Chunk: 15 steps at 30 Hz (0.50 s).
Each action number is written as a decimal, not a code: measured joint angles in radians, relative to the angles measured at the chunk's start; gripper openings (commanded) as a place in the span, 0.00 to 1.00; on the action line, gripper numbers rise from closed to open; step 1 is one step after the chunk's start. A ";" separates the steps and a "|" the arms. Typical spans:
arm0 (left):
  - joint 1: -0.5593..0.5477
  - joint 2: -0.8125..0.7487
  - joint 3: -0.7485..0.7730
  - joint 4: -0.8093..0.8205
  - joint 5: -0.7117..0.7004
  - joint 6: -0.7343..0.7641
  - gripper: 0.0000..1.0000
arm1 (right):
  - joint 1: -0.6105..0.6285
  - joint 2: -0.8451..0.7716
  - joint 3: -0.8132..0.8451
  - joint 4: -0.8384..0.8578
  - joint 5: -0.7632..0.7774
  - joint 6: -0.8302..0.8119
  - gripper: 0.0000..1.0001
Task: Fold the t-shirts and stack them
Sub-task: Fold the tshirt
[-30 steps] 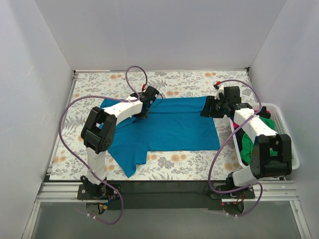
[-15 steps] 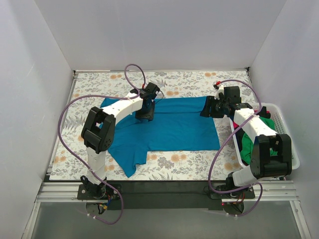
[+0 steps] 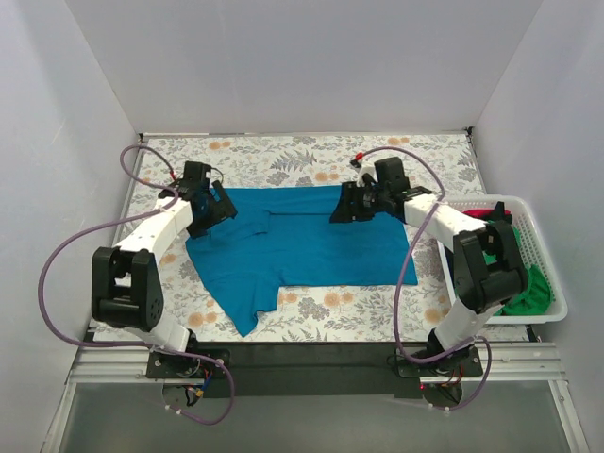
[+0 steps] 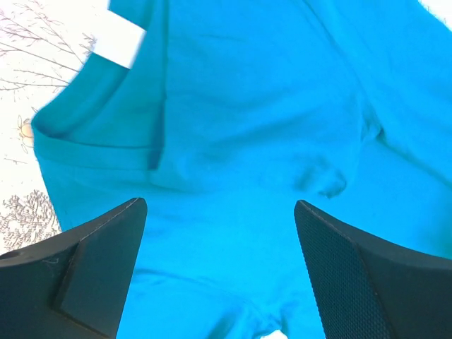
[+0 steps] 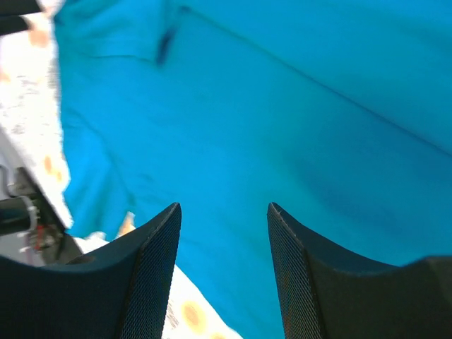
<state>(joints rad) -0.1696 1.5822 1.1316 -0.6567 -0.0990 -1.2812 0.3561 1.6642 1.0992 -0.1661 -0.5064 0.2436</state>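
We see the teal-blue t-shirt [image 3: 311,250] spread flat on the floral-patterned desk [image 3: 283,160], lying roughly in the middle of it, its long side running left to right; one part of the cloth juts out from the near left corner toward the arm bases. The left end effector [image 3: 219,209] sits at the shirt's far left corner; in the left wrist view its fingers [image 4: 99,261] stand wide apart, with only blue cloth showing below the gap and nothing gripped, and a hemmed edge of the shirt and a patch of desk show to the left. The right end effector [image 3: 340,209] is over the shirt's far edge, right of centre; in the right wrist view its fingers [image 5: 152,275] are parted to a moderate gap, again with nothing between them, and smooth teal cloth crossed by one long crease lies underneath. On the right side of the desk, close beside the spread shirt, stands the white slatted basket [image 3: 557,283]; a green t-shirt [image 3: 533,293] is bunched inside it and a bit of red cloth [image 3: 486,213] shows at its far end.
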 measured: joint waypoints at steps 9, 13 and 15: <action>0.050 -0.080 -0.237 0.216 0.047 -0.021 0.89 | 0.166 0.252 0.125 0.238 -0.152 0.192 0.58; 0.066 -0.075 -0.270 0.299 0.047 0.001 0.91 | 0.203 0.341 0.193 0.312 -0.181 0.255 0.58; 0.071 -0.061 -0.269 0.347 0.044 0.017 0.92 | 0.213 0.381 0.228 0.344 -0.195 0.289 0.58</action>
<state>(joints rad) -0.0990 1.5211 0.8623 -0.3099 -0.0551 -1.2644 0.5690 2.0457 1.3270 0.1780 -0.7013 0.5323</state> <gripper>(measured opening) 0.913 0.581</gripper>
